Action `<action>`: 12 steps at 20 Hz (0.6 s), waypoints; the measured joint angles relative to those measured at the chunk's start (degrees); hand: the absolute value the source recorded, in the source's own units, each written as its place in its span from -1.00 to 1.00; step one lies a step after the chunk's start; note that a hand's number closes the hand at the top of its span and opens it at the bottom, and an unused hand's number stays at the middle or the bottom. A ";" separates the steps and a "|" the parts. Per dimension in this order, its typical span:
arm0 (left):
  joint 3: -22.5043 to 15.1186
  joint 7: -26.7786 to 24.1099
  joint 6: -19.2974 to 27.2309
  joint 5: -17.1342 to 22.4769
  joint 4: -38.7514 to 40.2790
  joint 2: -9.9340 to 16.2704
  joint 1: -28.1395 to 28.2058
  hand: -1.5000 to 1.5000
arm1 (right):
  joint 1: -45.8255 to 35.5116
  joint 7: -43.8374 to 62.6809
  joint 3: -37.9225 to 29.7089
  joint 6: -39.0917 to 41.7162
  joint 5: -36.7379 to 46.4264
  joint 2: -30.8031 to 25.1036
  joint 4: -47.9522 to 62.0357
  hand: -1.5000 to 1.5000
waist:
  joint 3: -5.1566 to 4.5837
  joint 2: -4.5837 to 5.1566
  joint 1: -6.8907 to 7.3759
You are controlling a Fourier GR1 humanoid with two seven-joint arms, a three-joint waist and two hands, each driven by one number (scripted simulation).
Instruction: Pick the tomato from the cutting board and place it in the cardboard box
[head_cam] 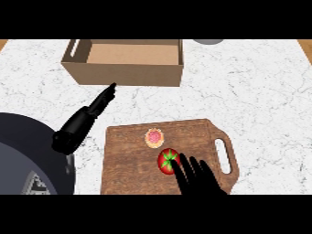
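A red tomato with a green stem lies on the brown wooden cutting board, near the board's middle. My right hand comes in from the lower edge with straight fingers, their tips touching the tomato's right side. The open cardboard box stands at the back of the white marble counter, empty inside. My left hand is raised at the left with straight fingers pointing toward the box's front wall, holding nothing.
A small round pink-topped tart lies on the board just behind the tomato. A grey round object shows at the counter's far edge. Wooden floor borders the counter at both top corners.
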 measured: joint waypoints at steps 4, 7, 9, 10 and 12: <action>0.97 -0.13 -1.47 -0.81 -0.49 -1.00 0.50 0.00 | 0.00 0.14 -0.27 -0.09 -1.92 -0.11 0.56 -1.00 | 0.00 -0.02 0.15; 2.61 -0.34 -2.65 -1.59 -0.50 -1.20 -0.03 0.00 | 0.03 0.26 -0.32 -0.20 -3.33 -0.05 0.87 -1.00 | 0.01 0.00 0.18; 2.82 -0.43 -3.26 -1.89 -1.16 -1.58 0.58 0.00 | -0.08 0.57 -0.27 -0.21 -3.73 -0.08 0.98 -1.00 | 0.00 -0.03 0.24; 2.95 -0.28 -3.38 -2.00 -1.12 -1.72 0.24 0.00 | -0.04 0.68 -0.30 -0.26 -4.10 -0.06 1.06 -1.00 | 0.00 -0.03 0.17; 2.81 -0.17 -3.03 -2.38 -0.80 -1.92 -0.15 0.00 | -0.15 0.54 -0.41 -0.45 -4.62 -0.31 1.40 -1.00 | 0.00 0.00 0.08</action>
